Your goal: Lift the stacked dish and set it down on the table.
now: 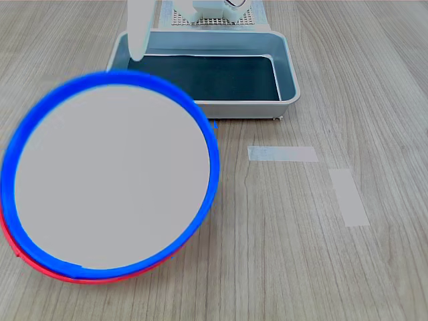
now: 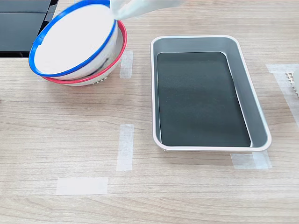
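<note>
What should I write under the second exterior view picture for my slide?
A white end effector tips the blue-rimmed dish up out of the red-rimmed dish, beside a grey metal tray on the wooden table.

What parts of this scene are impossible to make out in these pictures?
- Gripper: cut off by the top edge in both exterior views; open or shut is unclear.
- Red-rimmed dish: mostly hidden beneath the blue-rimmed dish in the first exterior view.
- Blue-rimmed dish's underside: unseen in both.
</note>
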